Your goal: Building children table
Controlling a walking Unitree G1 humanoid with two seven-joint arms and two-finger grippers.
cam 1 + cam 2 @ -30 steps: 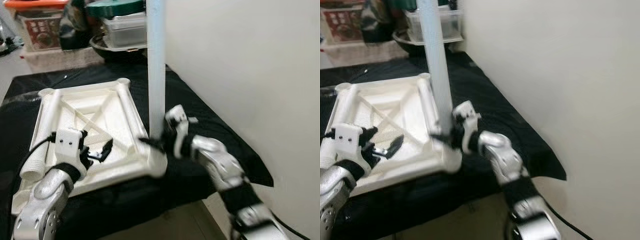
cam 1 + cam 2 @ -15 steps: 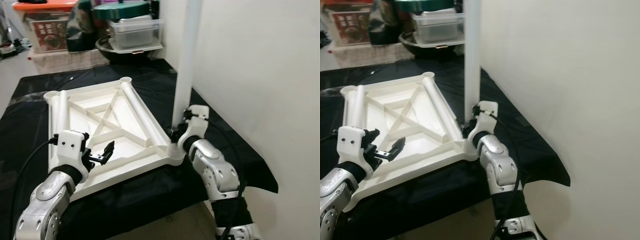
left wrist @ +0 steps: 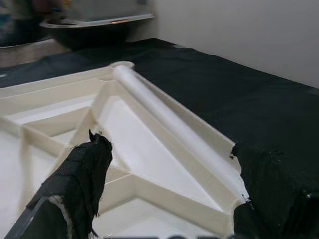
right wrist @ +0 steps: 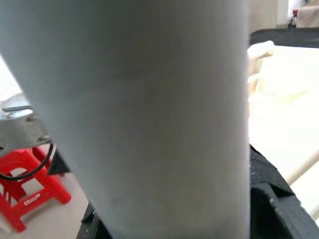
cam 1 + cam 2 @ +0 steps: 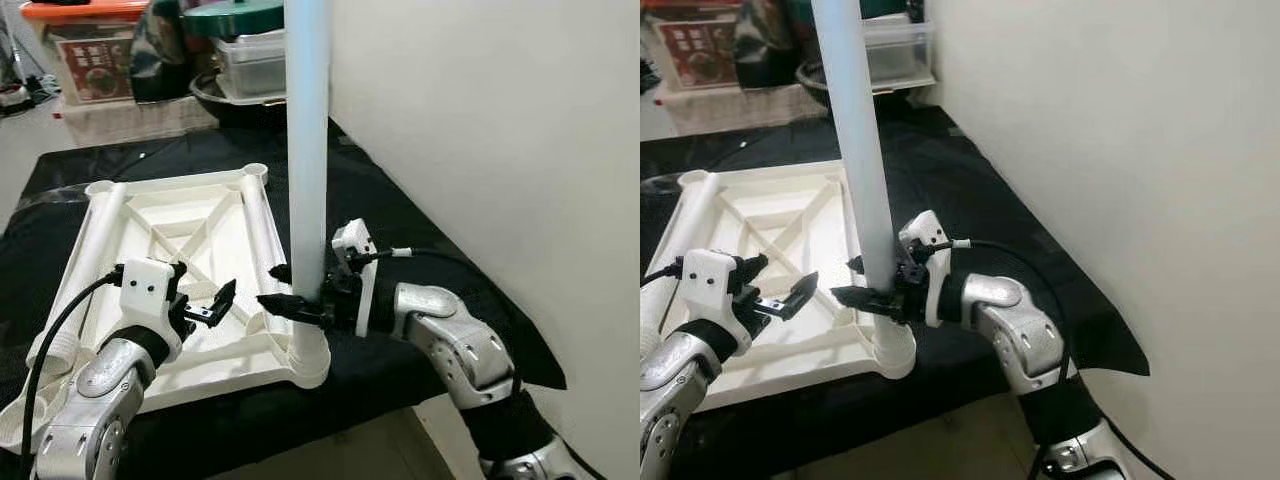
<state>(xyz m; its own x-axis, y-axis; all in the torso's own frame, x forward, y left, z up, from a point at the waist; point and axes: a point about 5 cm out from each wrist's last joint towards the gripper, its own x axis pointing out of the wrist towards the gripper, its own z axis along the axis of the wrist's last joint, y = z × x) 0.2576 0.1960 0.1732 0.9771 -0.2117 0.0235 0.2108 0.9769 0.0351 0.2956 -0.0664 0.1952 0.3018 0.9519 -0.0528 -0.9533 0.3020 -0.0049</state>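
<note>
Tabletop: The white tabletop (image 5: 190,250) lay underside up on the black cloth (image 5: 420,230), ribs and corner sockets facing the ceiling, so you could reach the sockets from above.

Leg in hand: Your right gripper (image 5: 285,288) clasped the pale table leg (image 5: 306,150) low down, one black finger on each side of the tube, just above the near right corner socket (image 5: 308,360). A grip that low probably gave you the best control over the end going into the socket.

Leg's axis: The leg's long axis ran close to vertical, foot end pointing up out of the head views, lower end meeting the socket. How deep it sat could not be told.

Spare legs: One leg (image 5: 262,225) lay flat along the right inner edge of the tabletop and another (image 5: 85,260) along the left, long axes running away from you.

Left side: Your left gripper (image 5: 205,303) hovered over the near ribs with fingers spread and nothing between them, seemingly placed to steady the tabletop.

Beyond: Storage boxes (image 5: 85,50) and a dark basin (image 5: 240,95) stood behind the cloth, a pale wall (image 5: 480,130) to your right.
</note>
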